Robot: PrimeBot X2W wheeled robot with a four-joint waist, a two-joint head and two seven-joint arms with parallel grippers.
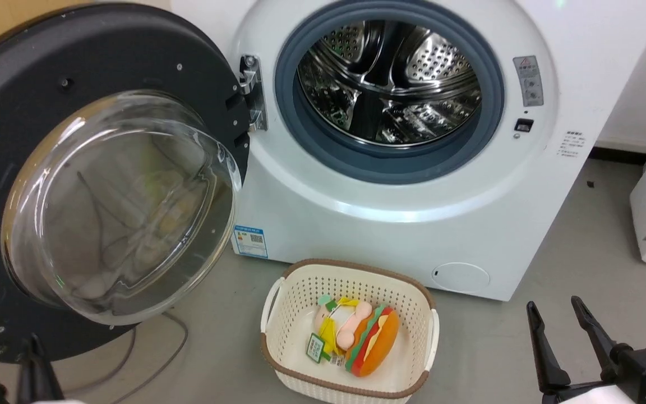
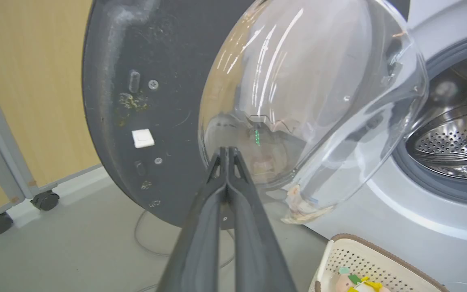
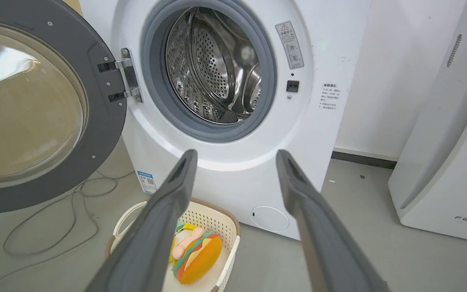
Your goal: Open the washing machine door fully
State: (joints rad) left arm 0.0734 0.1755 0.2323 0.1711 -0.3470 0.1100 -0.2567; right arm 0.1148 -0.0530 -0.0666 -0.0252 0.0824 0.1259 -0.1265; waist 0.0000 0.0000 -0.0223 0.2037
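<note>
The washing machine door [image 1: 31,95] stands swung wide to the left, its matte black inner face and bulging glass bowl [image 1: 121,207] turned toward me. The white washing machine [image 1: 390,224] shows its steel drum [image 1: 390,84] and grey gasket uncovered. My left gripper [image 2: 227,151] is shut with nothing in it, its tips close to the lower part of the door [image 2: 164,101] by the glass bowl; whether they touch is unclear. My right gripper [image 1: 553,308] is open at the lower right, apart from the machine [image 3: 233,162], with its fingers [image 3: 176,182] spread over the floor to the right of the basket.
A cream basket [image 1: 295,292] holding a plush burger [image 1: 376,342] sits on the floor before the machine. A grey cable [image 3: 55,227] lies under the door. A white FEELBIRD appliance [image 3: 452,162] stands at right. A wheeled yellow partition [image 2: 22,101] is left of the door.
</note>
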